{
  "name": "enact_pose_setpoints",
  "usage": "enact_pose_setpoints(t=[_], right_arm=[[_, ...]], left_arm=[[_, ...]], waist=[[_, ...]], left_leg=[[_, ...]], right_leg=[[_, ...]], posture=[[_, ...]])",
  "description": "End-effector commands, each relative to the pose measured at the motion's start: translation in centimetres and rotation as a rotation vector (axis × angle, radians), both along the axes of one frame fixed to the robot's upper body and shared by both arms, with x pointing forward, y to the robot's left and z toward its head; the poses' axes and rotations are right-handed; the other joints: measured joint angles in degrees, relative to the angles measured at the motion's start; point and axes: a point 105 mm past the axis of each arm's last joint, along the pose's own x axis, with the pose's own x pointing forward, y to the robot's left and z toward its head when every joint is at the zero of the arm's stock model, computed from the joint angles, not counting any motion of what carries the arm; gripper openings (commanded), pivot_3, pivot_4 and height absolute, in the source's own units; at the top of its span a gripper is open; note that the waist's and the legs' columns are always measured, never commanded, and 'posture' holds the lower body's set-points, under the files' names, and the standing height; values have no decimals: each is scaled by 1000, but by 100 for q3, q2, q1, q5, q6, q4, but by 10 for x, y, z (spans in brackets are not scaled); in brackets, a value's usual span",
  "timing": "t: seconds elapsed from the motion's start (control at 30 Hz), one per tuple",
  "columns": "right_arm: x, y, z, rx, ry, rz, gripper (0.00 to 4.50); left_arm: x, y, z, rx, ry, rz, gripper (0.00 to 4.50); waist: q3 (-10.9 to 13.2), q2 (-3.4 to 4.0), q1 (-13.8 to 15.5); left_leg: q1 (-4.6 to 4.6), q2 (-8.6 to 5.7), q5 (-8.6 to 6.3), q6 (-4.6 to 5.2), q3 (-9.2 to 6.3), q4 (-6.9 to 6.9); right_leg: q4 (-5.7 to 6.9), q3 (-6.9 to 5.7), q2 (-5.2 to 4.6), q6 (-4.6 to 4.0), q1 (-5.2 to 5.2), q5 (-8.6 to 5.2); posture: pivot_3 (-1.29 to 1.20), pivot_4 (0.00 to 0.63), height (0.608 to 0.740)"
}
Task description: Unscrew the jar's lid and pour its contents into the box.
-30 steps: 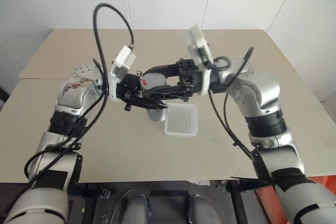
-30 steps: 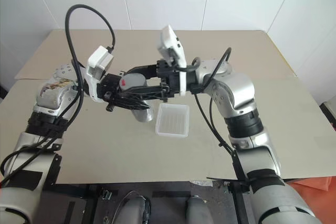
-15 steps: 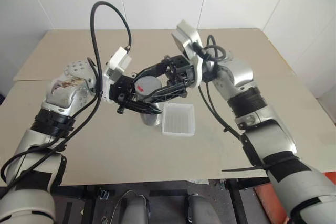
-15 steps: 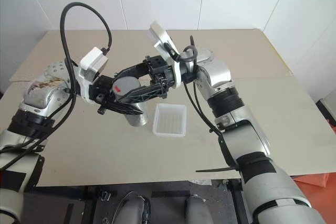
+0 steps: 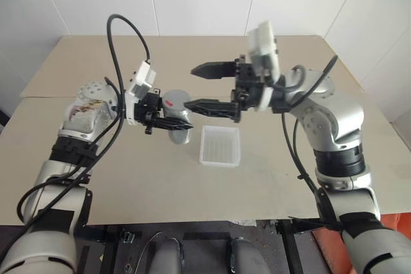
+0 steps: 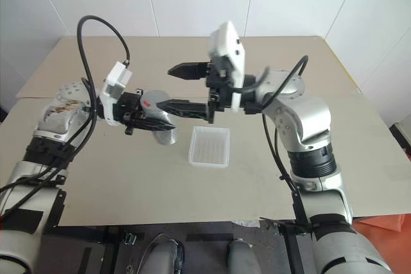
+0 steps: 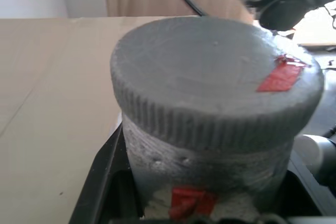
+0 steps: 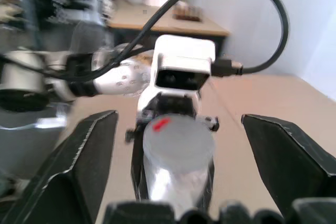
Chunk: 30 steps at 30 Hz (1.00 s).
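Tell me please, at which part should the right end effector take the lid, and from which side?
Grip the lid by its ribbed rim, one finger on each side. The jar is held roughly upright in the left end effector, lid facing up, so coming at the rim from the right looks best.

The right gripper [image 5: 207, 86] is standing wide open, so there's a clear gap between its two fingers, facing the lid [image 5: 172, 101]. The jar [image 5: 177, 120], clamped in the left gripper [image 5: 168, 120], is blocking the way just beside the box [image 5: 220, 146]. Above the box nothing's sitting in the way except the right gripper's lower finger. The worktop [image 5: 128, 178] nearer the robot is lying bare.
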Motion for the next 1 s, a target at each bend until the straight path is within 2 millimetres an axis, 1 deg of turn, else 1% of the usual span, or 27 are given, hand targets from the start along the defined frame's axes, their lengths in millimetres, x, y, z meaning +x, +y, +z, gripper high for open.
enact_pose_setpoints(t=[0.03, 0.23, 0.3, 0.43, 0.57, 0.73, 0.87, 1.0], right_arm=[[0, 12, 5, 2, -26, -82, 4410], [8, 26, -5, -23, -18, -135, 4410], [14, 30, -7, -21, -1, -160, 4410], [26, 30, -10, -15, 15, -214, 4410], [30, 21, -6, 30, 38, -234, 4410], [35, 2, -8, 38, 37, -260, 4410], [43, -18, -12, 26, 43, -300, 4410], [46, -31, -14, 14, 36, -319, 4410]], left_arm=[[2, 1, 13, -25, -62, 23, 1948], [0, 0, 15, -32, -69, 19, 1948], [-1, 1, 17, -35, -70, 18, 1948], [-3, 1, 18, -39, -72, 10, 1948], [-6, 5, 17, -37, -68, 16, 1948], [-10, 11, 15, -29, -60, 19, 1948], [-13, 16, 17, -25, -59, 17, 1948], [-15, 19, 19, -21, -60, 12, 1948]], waist=[[0, 0, 8], [0, 0, 21], [0, 0, 17], [0, 0, 10], [0, 0, 6], [0, 0, 12], [0, 0, 11], [0, 0, 10]], left_leg=[[0, 0, 0, 0, 0, 0], [-7, -1, 0, 0, 0, 0], [-6, -1, 0, 0, 0, 0], [-3, -1, 0, 0, -1, -1], [-5, 0, 0, 0, -1, -1], [-4, 0, 0, 0, -2, -1], [-4, 0, 0, 0, -2, -1], [-3, 0, 0, 0, -2, -1]], right_leg=[[0, 0, 0, 0, 0, 0], [-1, -1, 0, 0, 1, 0], [0, -1, 0, 0, 1, 0], [0, -1, 0, 0, 2, 0], [-1, -1, 0, 0, 1, 0], [0, -1, 0, 0, 3, 0], [-1, -2, 0, 0, 3, 0], [-2, -2, 0, 0, 4, 0]], posture=[[0, 150, 740], [0, 150, 740], [0, 150, 740], [0, 150, 740], [0, 150, 740], [0, 150, 740], [0, 150, 740], [0, 150, 740]])
